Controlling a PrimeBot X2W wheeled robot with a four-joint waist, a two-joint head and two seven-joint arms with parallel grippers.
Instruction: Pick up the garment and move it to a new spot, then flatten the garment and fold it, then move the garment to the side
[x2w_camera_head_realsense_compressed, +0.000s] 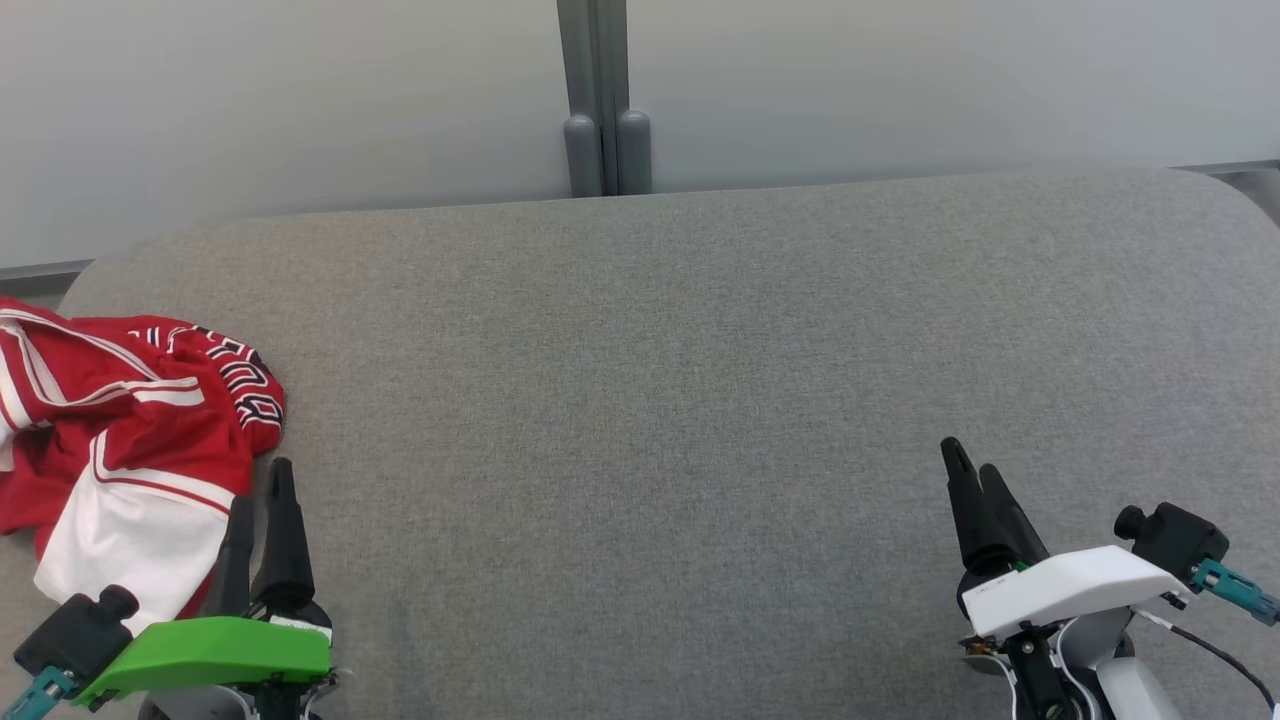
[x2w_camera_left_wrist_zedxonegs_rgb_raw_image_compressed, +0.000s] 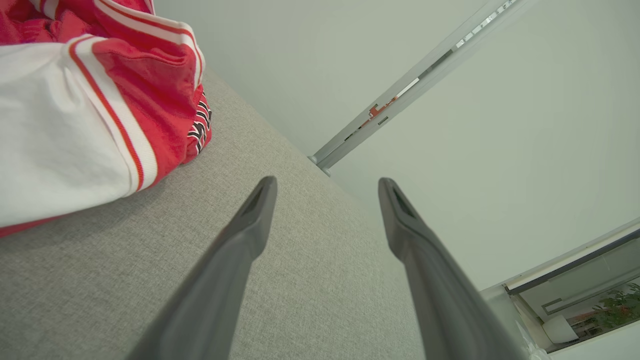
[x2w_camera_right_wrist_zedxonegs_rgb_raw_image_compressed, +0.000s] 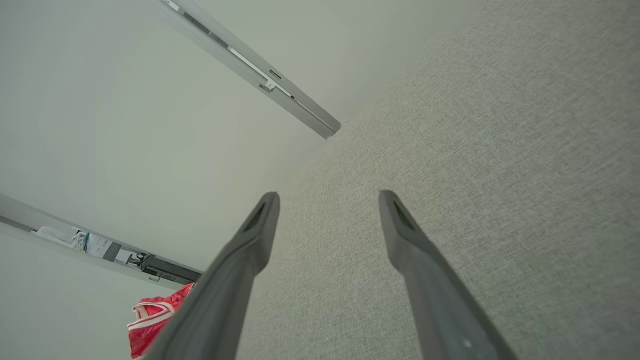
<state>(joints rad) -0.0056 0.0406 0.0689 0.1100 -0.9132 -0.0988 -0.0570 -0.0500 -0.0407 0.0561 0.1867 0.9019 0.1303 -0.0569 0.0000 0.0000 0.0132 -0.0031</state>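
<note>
The garment (x2w_camera_head_realsense_compressed: 130, 440) is a red and white jersey with black lettering, lying crumpled at the left edge of the grey fabric surface (x2w_camera_head_realsense_compressed: 650, 400). It fills the upper left of the left wrist view as the garment (x2w_camera_left_wrist_zedxonegs_rgb_raw_image_compressed: 90, 95), and shows small at the bottom of the right wrist view as the garment (x2w_camera_right_wrist_zedxonegs_rgb_raw_image_compressed: 155, 320). My left gripper (x2w_camera_head_realsense_compressed: 262, 490) stands open just right of the jersey's lower white part, with nothing between its fingers (x2w_camera_left_wrist_zedxonegs_rgb_raw_image_compressed: 250, 220). My right gripper (x2w_camera_head_realsense_compressed: 975, 468) is open over bare fabric at the lower right, far from the jersey.
A pale wall runs behind the surface, with a grey vertical post (x2w_camera_head_realsense_compressed: 603, 100) at its middle. The surface's back edge curves down at the far left and far right corners.
</note>
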